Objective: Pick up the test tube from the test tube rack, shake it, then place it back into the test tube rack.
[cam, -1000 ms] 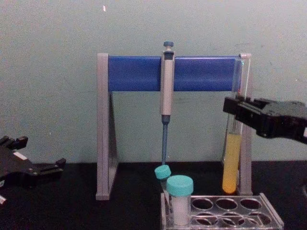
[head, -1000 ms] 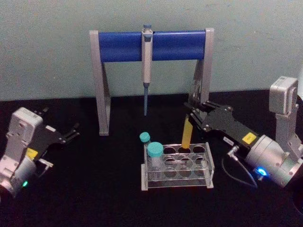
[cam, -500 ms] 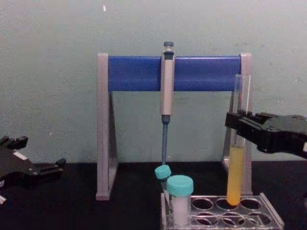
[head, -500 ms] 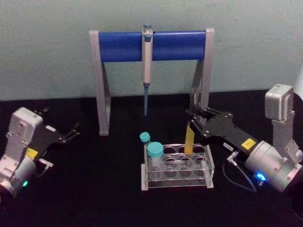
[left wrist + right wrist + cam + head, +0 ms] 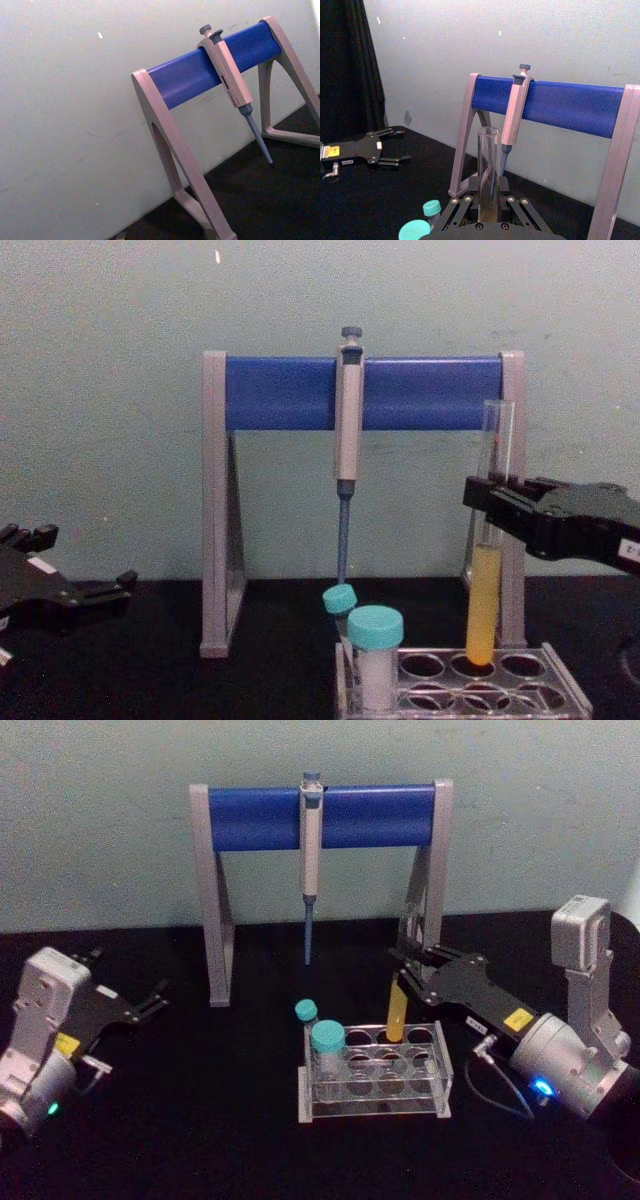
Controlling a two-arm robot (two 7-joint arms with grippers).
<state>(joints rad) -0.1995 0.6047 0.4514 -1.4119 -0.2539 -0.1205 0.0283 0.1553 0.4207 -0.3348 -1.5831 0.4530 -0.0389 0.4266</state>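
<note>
test tube between fingers: clear smooth glass | test tube rack under fingers: translucent glossy plastic | right gripper: matt black | tabletop: matt black

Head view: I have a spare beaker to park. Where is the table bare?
Bare: the table between the left gripper and the test tube rack, and the strip before the rack. Crowded: behind the rack, where the right gripper holds the test tube beside the stand.
</note>
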